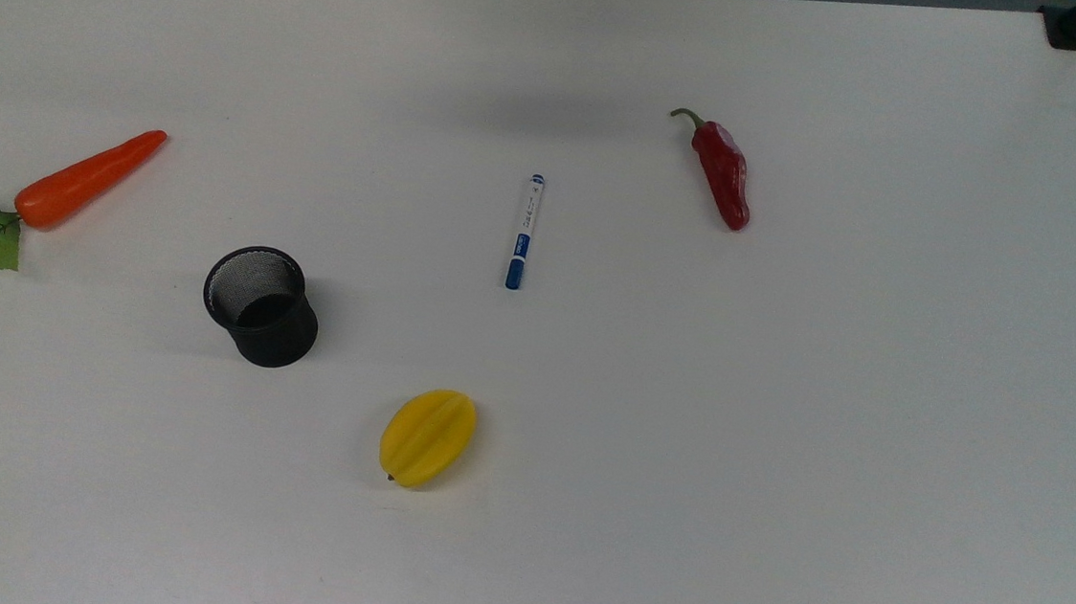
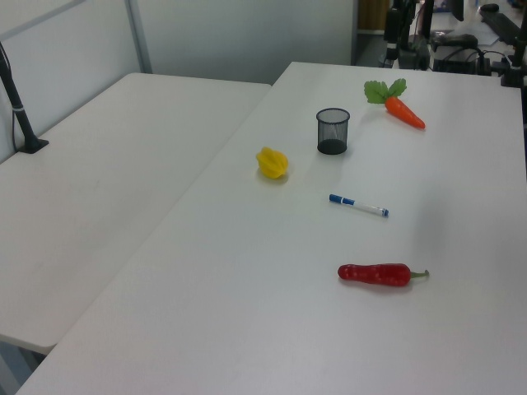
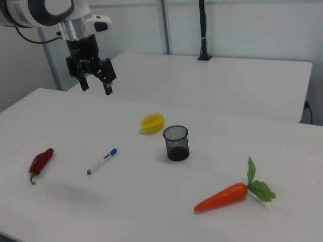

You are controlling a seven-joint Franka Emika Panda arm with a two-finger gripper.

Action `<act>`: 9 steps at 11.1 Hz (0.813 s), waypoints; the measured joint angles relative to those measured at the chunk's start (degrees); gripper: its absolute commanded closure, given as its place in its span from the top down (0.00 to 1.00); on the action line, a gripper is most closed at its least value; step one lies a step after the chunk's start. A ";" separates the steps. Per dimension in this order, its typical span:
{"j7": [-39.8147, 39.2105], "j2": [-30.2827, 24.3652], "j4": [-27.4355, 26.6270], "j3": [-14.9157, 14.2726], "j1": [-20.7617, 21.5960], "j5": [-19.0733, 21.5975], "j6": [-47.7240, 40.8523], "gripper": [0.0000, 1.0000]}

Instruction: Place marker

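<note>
The marker (image 1: 524, 232) is slim and white with a blue cap. It lies flat and alone near the middle of the white table (image 1: 875, 415), also seen as the marker (image 2: 358, 205) in the left view and the marker (image 3: 101, 161) in the right view. My gripper (image 3: 96, 89) hangs high in the air, up and to the right view's left of the marker. Its two black fingers are spread open and hold nothing.
A black mesh cup (image 1: 261, 305) stands upright at the top view's left of the marker, with a yellow fruit (image 1: 427, 437) near it. A red chili (image 1: 723, 171) lies at the top view's right, an orange carrot (image 1: 87, 176) at the far left. A second table (image 2: 99, 189) adjoins.
</note>
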 measured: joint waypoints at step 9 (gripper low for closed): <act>-0.03 0.61 -0.80 0.00 0.00 0.00 0.00 1.00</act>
